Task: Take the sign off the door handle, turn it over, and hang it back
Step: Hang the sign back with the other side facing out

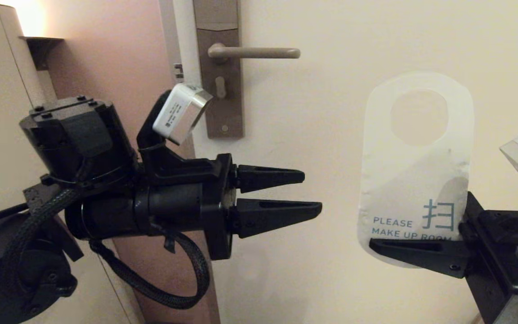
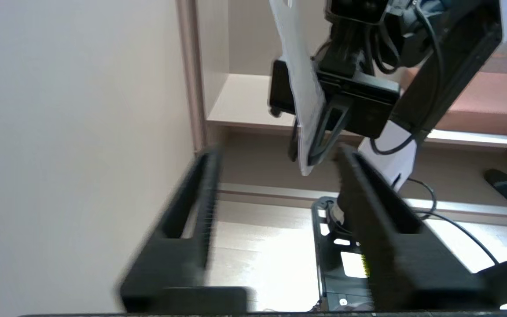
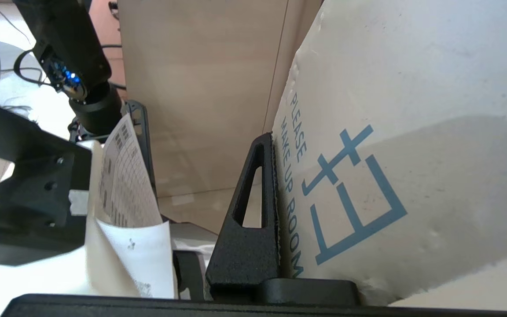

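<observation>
The sign [image 1: 416, 180] is off the door handle [image 1: 254, 53] and hangs upright to the handle's lower right, white "PLEASE MAKE UP ROOM" side facing me, oval hole at the top. My right gripper [image 1: 378, 246] is shut on the sign's bottom edge; the white face fills the right wrist view [image 3: 412, 132] beside one black finger [image 3: 253, 211]. My left gripper [image 1: 308, 193] is open and empty, pointing right at the sign from a short gap. In the left wrist view the sign [image 2: 302, 97] shows edge-on beyond the open fingers [image 2: 368, 193]. The handle is bare.
The brown-grey backplate [image 1: 221, 90] with keyhole sits at the cream door's left edge. A pinkish wall and door frame [image 1: 119, 67] stand left of it. A cabinet with a lit shelf [image 1: 38, 40] is at the far left.
</observation>
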Robot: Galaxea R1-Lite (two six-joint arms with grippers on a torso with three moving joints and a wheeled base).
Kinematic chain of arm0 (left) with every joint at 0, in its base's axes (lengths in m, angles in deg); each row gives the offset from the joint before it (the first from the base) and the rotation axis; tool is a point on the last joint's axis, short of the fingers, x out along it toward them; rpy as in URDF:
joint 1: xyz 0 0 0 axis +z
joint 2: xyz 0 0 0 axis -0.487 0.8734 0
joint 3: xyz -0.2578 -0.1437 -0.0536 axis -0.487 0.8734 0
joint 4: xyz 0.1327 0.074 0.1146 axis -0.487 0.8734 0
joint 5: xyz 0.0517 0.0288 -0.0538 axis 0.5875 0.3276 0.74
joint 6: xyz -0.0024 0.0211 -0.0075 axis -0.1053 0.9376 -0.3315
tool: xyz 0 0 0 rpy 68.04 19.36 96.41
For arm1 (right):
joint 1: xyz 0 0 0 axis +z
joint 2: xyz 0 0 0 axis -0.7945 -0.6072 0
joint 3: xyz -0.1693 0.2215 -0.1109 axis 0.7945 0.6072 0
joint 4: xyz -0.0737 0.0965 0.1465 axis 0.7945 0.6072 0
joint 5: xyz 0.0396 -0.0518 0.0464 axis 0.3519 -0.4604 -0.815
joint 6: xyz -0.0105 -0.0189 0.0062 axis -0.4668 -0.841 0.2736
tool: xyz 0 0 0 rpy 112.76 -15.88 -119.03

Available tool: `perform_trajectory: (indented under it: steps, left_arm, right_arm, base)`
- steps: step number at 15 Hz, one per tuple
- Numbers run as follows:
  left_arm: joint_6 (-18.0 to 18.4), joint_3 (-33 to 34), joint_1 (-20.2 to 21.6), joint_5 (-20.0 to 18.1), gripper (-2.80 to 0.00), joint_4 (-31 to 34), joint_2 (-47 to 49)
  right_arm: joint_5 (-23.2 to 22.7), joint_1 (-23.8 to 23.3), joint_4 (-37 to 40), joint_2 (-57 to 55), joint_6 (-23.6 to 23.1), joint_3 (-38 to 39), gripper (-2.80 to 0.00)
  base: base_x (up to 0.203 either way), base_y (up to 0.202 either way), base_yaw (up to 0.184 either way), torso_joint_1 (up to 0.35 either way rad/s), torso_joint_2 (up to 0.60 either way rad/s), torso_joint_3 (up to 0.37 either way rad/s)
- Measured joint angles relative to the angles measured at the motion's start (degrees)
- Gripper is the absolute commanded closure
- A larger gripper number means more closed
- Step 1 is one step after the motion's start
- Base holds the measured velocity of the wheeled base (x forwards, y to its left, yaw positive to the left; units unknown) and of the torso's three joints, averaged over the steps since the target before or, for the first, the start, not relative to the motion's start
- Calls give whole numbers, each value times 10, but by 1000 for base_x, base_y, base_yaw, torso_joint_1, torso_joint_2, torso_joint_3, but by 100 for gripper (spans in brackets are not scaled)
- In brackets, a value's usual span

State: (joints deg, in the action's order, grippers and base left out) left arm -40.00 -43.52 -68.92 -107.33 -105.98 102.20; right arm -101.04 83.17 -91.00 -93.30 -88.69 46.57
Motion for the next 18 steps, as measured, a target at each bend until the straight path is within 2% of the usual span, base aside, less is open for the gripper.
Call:
perform_trajectory:
  steps: [2, 3, 7, 9, 11, 13, 18]
  left_arm:
    - [8, 18, 7, 23, 0, 0, -12]
    - [19, 28, 10, 50, 0, -1, -17]
    - [79, 72, 12, 213, 0, 0, -38]
    - [82, 98, 12, 281, 0, 0, -57]
    - [80, 122, 31, 344, 0, 2, -80]
    - [82, 150, 77, 368, 0, 4, -105]
    - [84, 276, 233, 374, 0, 5, -209]
  right_arm:
    - [8, 0, 0, 5, 0, 5, 0]
    - [17, 0, 0, 7, 0, 6, 0]
    - [45, 0, 0, 14, -1, 4, 0]
    - [67, 0, -3, 16, -1, 8, 0]
    - [90, 0, -13, 17, -4, 14, 0]
    - [99, 0, -17, 19, -5, 19, 0]
    - [138, 0, -22, 24, -4, 22, 0]
  base:
    - [0, 0, 0, 0, 0, 0]
    - [0, 0, 0, 0, 0, 0]
    - [0, 0, 0, 0, 0, 0]
    - [0, 0, 0, 0, 0, 0]
    - [0, 0, 0, 0, 0, 0]
    - [0, 0, 0, 0, 0, 0]
    - [0, 0, 0, 0, 0, 0]
